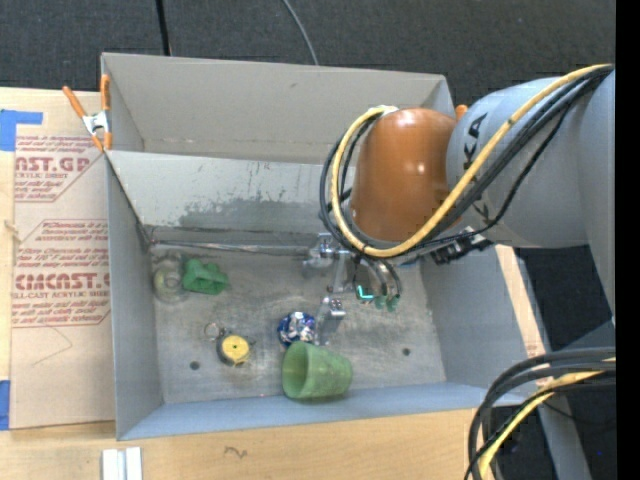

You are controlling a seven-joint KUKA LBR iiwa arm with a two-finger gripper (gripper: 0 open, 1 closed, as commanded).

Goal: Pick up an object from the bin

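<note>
Cup and wad are the two things nearest the pincer (pixel 332 314), so either may be the one to lift. The green cup (pixel 316 372) lies on its side against the front wall of the bin (pixel 250 183), near the middle, with its mouth turned toward the left. The blue-and-white wad (pixel 296 327) sits just behind the cup and just beside the pincer's tip, on that tip's left as the camera sees it. The cup looks like thin moulded plastic. By my reckoning it is light, fairly stiff at the rim and smooth enough to roll or skid if nudged on its curved side. A hold across the rim or over one wall at the mouth would be surer than squeezing the round body. The wad looks crumpled and shiny, probably very light and yielding, so it should take a pinch across its middle, though so small a thing could slip aside on the metal floor. The pincer hangs low over the floor between these two, and I cannot tell whether it is apart or together, nor whether it touches either one. Above it sits the arm's orange cover (pixel 400 173). Farther left a yellow disc (pixel 234 349) lies by itself. Well apart, near the left wall, a green lump (pixel 206 277) rests beside a pale, glassy thing (pixel 167 282).
</note>
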